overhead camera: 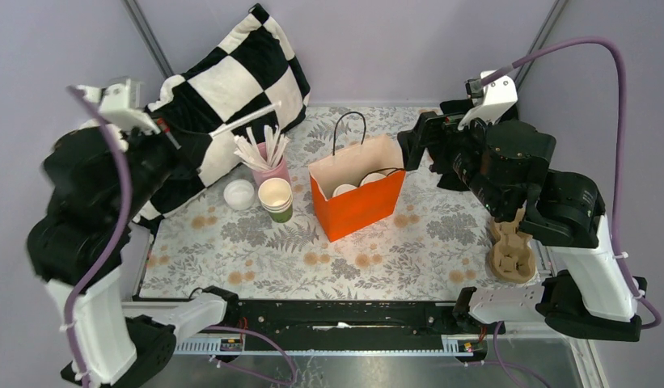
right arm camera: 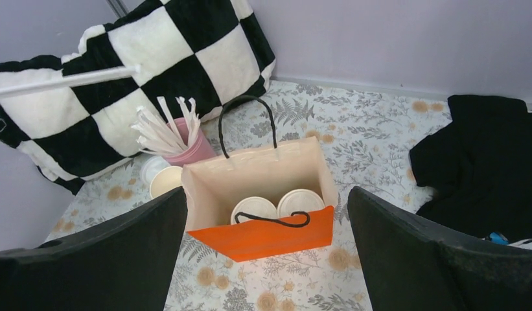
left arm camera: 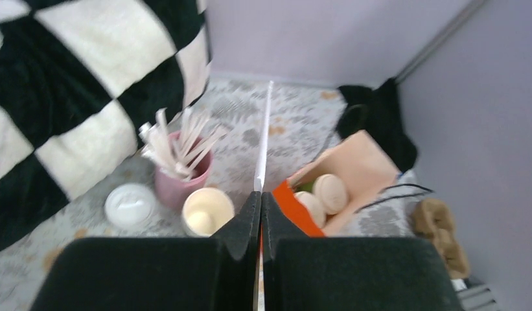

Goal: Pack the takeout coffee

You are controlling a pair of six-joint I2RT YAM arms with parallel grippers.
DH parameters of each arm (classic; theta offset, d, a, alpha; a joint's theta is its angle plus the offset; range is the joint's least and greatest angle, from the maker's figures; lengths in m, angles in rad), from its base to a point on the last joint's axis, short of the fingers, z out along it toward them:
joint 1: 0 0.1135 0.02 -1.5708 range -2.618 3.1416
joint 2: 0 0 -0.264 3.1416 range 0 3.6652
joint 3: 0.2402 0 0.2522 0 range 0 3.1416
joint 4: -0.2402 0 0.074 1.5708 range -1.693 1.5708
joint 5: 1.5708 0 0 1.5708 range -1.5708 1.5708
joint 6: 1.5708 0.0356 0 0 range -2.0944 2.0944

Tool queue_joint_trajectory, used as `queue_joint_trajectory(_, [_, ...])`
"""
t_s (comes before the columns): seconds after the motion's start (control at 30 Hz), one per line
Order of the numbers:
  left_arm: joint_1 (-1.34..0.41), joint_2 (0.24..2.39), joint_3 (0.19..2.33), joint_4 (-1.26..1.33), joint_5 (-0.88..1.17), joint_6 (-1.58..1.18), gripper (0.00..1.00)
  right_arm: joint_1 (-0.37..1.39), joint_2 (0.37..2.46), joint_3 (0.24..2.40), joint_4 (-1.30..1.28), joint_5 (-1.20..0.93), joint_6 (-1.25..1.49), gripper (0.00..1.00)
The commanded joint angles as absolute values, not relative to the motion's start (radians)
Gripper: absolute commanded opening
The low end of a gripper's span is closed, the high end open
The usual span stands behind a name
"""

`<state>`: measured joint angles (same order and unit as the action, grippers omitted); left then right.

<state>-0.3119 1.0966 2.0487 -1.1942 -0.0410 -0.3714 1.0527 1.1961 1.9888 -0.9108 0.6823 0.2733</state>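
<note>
Our left tool point(left arm camera: 260, 202) is clenched on a white stick point(left arm camera: 265, 129); our right tool point(right arm camera: 266, 194) hangs spread and empty near the orange bag point(right arm camera: 269, 238) on the counter point(right arm camera: 360, 146), where we see both lidded cups point(right arm camera: 255, 208) standing inside.

My jaws are pinched together on a thin white stick point(left arm camera: 265, 129) that runs straight up the middle of my view. Left of it stand a pink cup point(left arm camera: 180, 183) of white sticks, a stack of lidless cups point(left arm camera: 208, 211) just beside it and a loose white lid point(left arm camera: 129, 206), the checkered pillow point(left arm camera: 69, 97) behind. Right of it, the orange bag point(left arm camera: 361, 162) holds two white-lidded cups point(left arm camera: 330, 192), and a brown cup carrier point(left arm camera: 438, 233) lies beyond.
</note>
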Motion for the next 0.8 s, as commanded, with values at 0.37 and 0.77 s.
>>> queue_joint_trajectory(0.37, [-0.306,0.922,1.618,-0.731,0.547,-0.499,0.0,1.051,1.154,1.987,-0.829,0.749,0.259,1.0])
queue_joint_trajectory(0.77, [-0.308,0.945,1.712,-0.807,0.526,-0.441,0.0,1.05,1.098,1.913,-0.812,0.792,0.282,1.0])
